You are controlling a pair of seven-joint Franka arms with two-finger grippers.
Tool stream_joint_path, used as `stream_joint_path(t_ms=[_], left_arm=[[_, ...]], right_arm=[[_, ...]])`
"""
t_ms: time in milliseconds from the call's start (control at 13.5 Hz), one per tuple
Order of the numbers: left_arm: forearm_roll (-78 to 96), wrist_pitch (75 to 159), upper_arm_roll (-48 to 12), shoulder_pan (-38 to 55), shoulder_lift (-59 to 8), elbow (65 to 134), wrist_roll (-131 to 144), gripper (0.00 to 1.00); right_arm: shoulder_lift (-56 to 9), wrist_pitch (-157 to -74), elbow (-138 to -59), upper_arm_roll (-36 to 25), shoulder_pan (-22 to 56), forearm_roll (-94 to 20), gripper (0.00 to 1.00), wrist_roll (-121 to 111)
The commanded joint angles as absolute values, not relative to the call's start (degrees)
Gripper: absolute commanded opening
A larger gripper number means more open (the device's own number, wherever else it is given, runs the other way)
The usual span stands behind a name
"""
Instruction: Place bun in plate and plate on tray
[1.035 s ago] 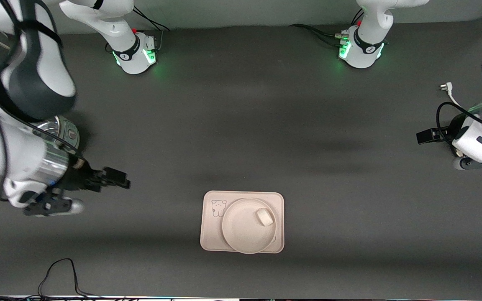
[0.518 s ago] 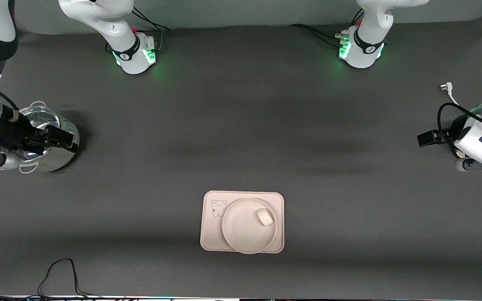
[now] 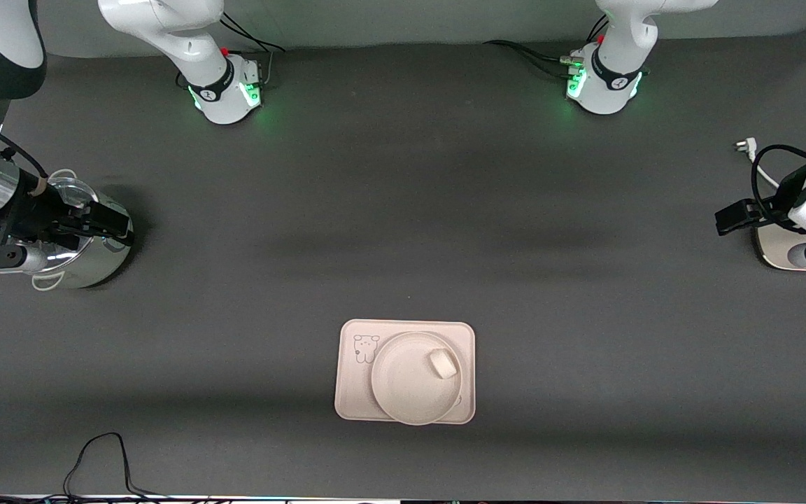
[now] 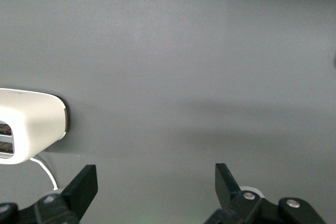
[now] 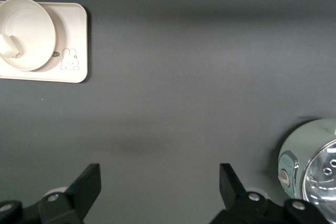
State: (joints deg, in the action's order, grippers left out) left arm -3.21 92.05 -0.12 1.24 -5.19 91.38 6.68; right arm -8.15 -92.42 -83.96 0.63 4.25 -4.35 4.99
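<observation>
The cream tray (image 3: 354,393) lies in the middle of the table, near the front camera. On it sits the round plate (image 3: 403,386), and the small off-white bun (image 3: 443,364) lies in the plate, toward the left arm's end. The right wrist view shows the same tray (image 5: 73,35), plate (image 5: 29,30) and bun (image 5: 8,45) far off. My right gripper (image 3: 105,220) (image 5: 160,182) is open and empty above a pale green pot. My left gripper (image 3: 733,217) (image 4: 156,184) is open and empty at the left arm's end of the table.
A pale green pot (image 3: 85,259) (image 5: 312,174) stands at the right arm's end. At the left arm's end stands a white appliance (image 3: 784,253) (image 4: 29,124), with a plug and cord (image 3: 749,150) near it. A black cable (image 3: 95,462) loops along the table's near edge.
My right arm has swung away from the tray, out to the pale green pot. My left gripper has drawn a little toward its end of the table. Tray, plate and bun have stayed put.
</observation>
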Motion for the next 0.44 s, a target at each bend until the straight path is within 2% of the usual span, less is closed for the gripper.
stream_joint_path(t_ms=[0, 370], left_arm=[[-2.2, 91.3, 0.3, 1.6, -4.7, 91.4, 6.1, 1.00], [-1.8, 91.2, 0.4, 1.8, -4.7, 90.7, 6.0, 1.00]], right_arm=[[-6.0, -94.0, -87.3, 0.2, 4.7, -4.0, 1.00, 3.9], [-3.7, -93.3, -88.9, -0.1, 4.7, -0.5, 1.00, 4.0]])
